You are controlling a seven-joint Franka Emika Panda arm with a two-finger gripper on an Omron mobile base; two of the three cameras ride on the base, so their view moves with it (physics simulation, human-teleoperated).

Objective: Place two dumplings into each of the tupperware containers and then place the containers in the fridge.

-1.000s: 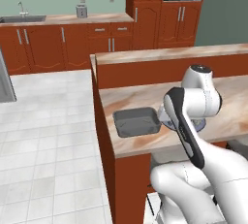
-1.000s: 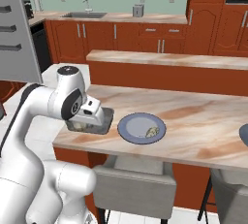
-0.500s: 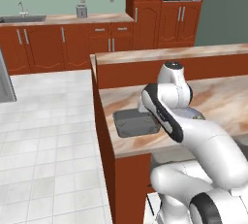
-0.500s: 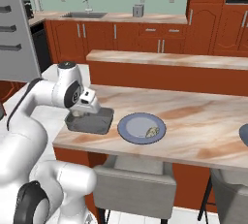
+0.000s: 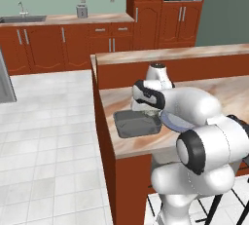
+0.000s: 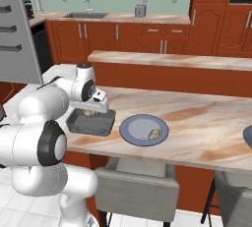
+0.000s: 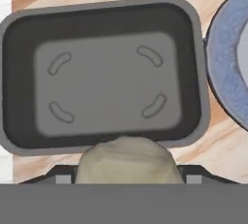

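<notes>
Claw [image 7: 127,182] gripping dumpling [image 7: 127,162], above container [image 7: 104,72]

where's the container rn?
The container sits on the counter's left end, just left of the blue plate, directly under the hand holding a dumpling.

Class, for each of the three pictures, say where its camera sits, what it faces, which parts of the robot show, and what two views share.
Left base view: behind the arm's left, facing the counter; white arm at right.
Right base view: behind its right, facing the blue plate; arm at left.
Hand view: on the hand, looking down into the empty tupperware container, a dumpling between the jaws.
Shared: container and plate.
</notes>
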